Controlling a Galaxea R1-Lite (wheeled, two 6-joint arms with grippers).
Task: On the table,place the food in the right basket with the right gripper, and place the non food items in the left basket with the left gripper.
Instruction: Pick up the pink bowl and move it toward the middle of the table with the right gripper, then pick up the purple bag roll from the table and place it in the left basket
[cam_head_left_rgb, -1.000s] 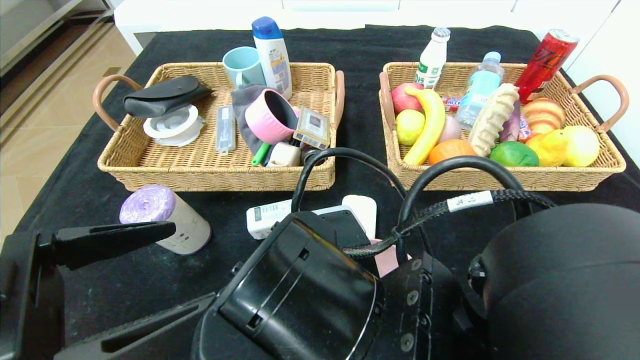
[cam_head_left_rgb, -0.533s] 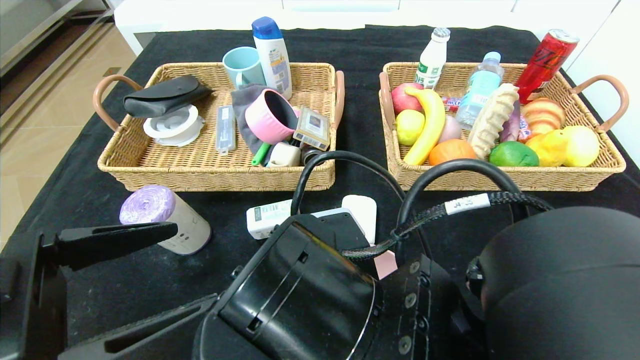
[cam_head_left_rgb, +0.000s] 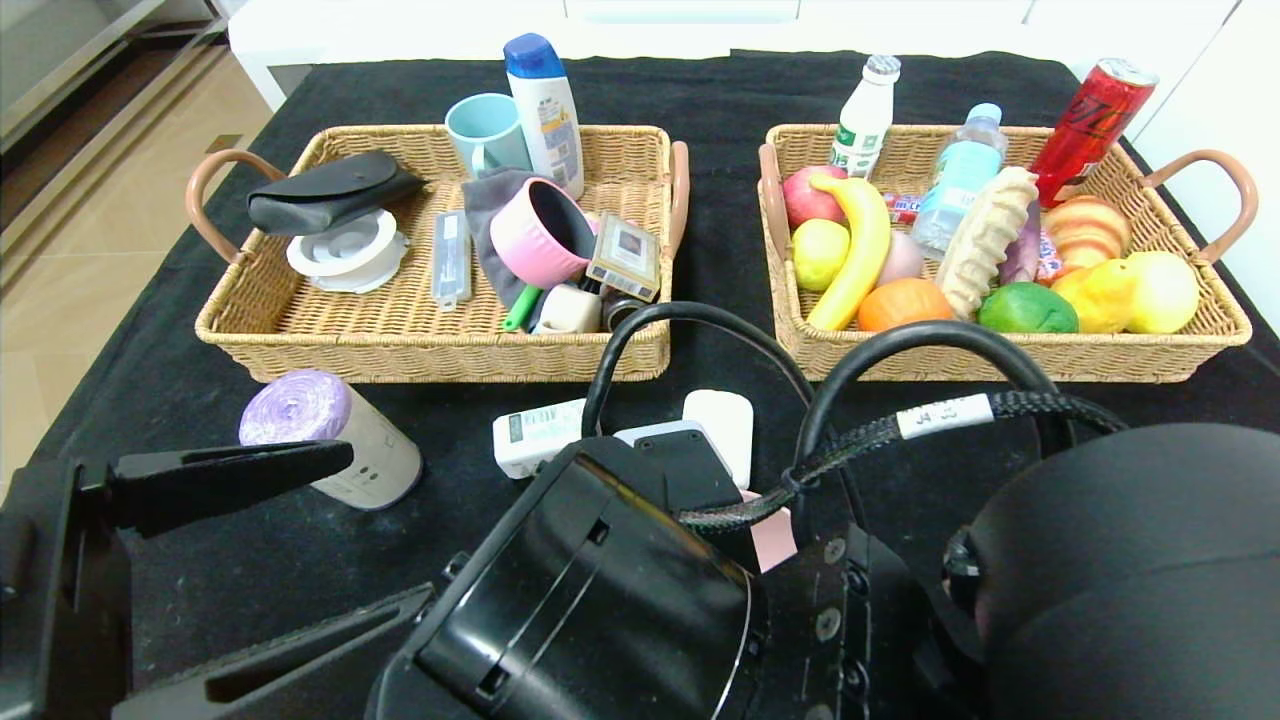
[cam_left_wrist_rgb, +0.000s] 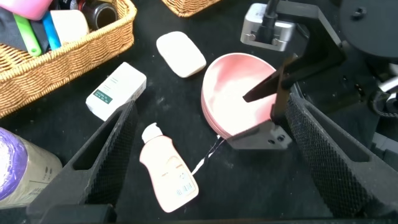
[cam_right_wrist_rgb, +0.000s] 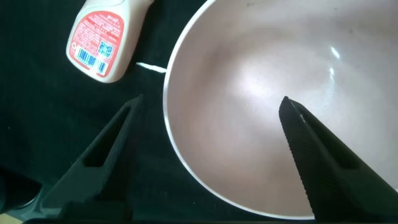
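The big pink bowl (cam_right_wrist_rgb: 261, 93) sits on the black table (cam_head_left_rgb: 180, 390), mostly hidden under my right arm in the head view (cam_head_left_rgb: 775, 538). My right gripper (cam_right_wrist_rgb: 210, 102) is open and straddles the bowl's rim, one finger inside and one outside; it also shows in the left wrist view (cam_left_wrist_rgb: 277, 93). My left gripper (cam_left_wrist_rgb: 211, 104) is open and empty, hovering high near the grey roll. The white box with green print (cam_head_left_rgb: 535, 435), the plain white bar (cam_head_left_rgb: 722, 420) and the grey roll (cam_head_left_rgb: 320, 435) lie in front of the left basket (cam_head_left_rgb: 300, 340). An orange fruit (cam_head_left_rgb: 900, 300) lies in the right basket (cam_head_left_rgb: 1000, 357).
The left basket holds a pink cup (cam_head_left_rgb: 535, 240), a blue mug, a bottle, a black case and small items. The right basket holds a banana (cam_head_left_rgb: 855, 250), fruits, bottles and a red can (cam_head_left_rgb: 1090, 115). The table's left edge drops to a tiled floor.
My right arm has barely moved. The left gripper and the objects on the table have not moved.
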